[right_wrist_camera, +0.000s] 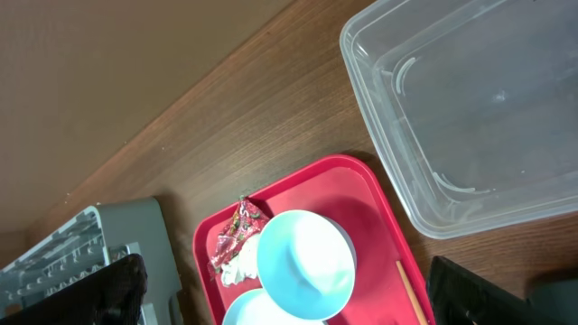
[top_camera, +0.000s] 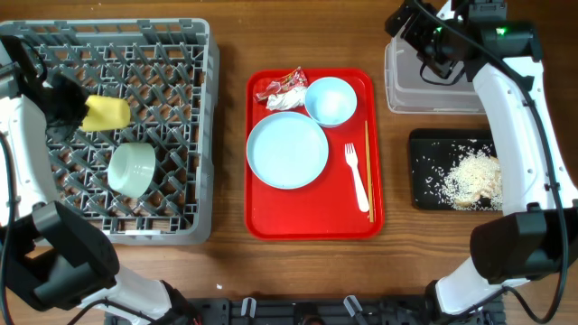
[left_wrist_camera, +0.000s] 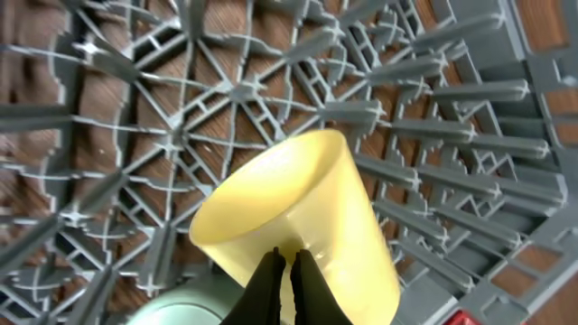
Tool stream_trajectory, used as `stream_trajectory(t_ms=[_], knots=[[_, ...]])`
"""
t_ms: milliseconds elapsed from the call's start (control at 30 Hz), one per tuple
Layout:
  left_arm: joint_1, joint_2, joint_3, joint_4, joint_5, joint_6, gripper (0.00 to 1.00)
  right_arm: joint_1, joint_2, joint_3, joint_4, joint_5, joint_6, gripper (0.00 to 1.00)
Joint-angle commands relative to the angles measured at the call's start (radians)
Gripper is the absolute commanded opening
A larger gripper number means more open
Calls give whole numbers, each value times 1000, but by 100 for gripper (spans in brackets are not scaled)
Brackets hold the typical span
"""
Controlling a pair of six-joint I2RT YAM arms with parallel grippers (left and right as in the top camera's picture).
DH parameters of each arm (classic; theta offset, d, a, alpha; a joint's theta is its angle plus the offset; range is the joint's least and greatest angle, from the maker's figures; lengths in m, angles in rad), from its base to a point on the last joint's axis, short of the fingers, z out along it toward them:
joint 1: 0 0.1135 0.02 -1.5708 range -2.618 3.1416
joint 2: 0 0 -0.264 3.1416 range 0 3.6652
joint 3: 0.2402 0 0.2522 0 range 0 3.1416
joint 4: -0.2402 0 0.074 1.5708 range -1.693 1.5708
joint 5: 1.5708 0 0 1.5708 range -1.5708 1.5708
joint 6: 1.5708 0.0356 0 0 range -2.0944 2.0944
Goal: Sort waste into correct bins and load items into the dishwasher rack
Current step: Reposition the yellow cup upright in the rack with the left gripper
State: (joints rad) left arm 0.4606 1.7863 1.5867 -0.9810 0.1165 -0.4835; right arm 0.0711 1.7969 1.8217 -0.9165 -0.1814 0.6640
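My left gripper is shut on the wall of the small yellow cup, which lies on its side over the grey dishwasher rack. The cup also shows in the overhead view. One pale-blue bowl sits in the rack. On the red tray lie the plate, a second bowl, the white fork, and the red wrapper with the white napkin. My right gripper is open and empty above the clear tub. Rice scraps lie in the black tray.
A thin wooden chopstick lies along the red tray's right side. The clear tub holds nothing that I can see. Bare wood shows between the rack, the red tray and the bins.
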Motion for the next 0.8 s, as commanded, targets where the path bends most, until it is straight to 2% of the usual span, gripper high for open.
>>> stream_trajectory(t_ms=[0,500,667,767], knots=[[4,66,-11,20,-44,6,4,2,12,-4,3,13,-6,100],[71,123,-11,59,-27,-49,4,2,12,-4,3,13,-6,100],[74,55,30,33,51,-48,4,2,12,-4,3,13,-6,100],[46,-59,42,-2,83,-37,4,2,12,-4,3,13,-6,100]])
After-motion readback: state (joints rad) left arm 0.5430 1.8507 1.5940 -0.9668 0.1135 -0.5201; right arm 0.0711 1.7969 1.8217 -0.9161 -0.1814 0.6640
